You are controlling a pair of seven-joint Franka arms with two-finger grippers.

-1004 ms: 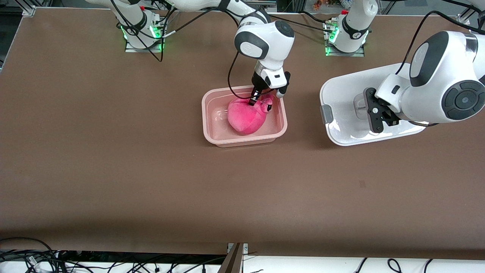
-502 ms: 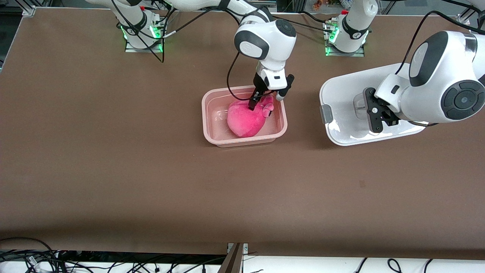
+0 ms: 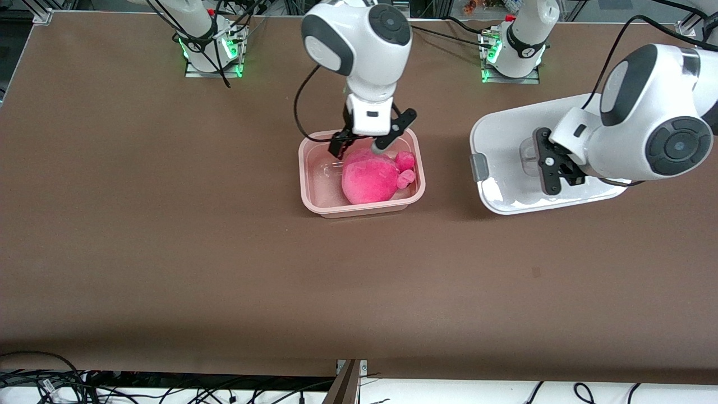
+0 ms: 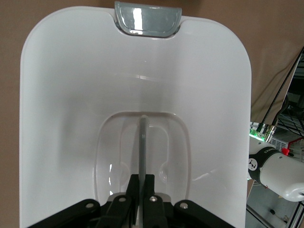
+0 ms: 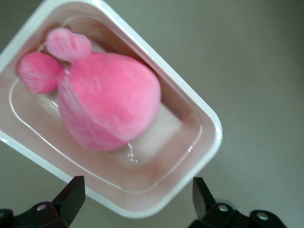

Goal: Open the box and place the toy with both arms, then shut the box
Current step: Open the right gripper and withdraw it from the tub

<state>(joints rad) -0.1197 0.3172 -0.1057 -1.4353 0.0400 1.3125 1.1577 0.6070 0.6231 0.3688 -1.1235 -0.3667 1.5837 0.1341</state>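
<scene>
The pale pink tub of the box [image 3: 306, 168] stands uncovered mid-table, with the bright pink toy [image 3: 371, 180] lying inside it. Above the tub's edge nearest the robot bases hangs my right gripper [image 3: 359, 147], open and holding nothing. In the right wrist view its fingers straddle a corner of the tub [image 5: 209, 118], and the toy [image 5: 109, 99] lies apart from them. The white lid [image 3: 499, 140] is toward the left arm's end of the table. My left gripper [image 3: 538, 163] is shut on its clear handle [image 4: 142, 137]. A grey clip [image 4: 147, 19] shows on the lid [image 4: 71, 95].
The two arm bases [image 3: 210, 45] [image 3: 513, 50] with green lights stand along the table edge farthest from the front camera. Loose cables [image 3: 56, 381] lie below the table's near edge. Bare brown tabletop surrounds the tub.
My right gripper opened, let go of the toy and rose above the tub. The toy settled into the tub. The left gripper and lid shifted slightly.
</scene>
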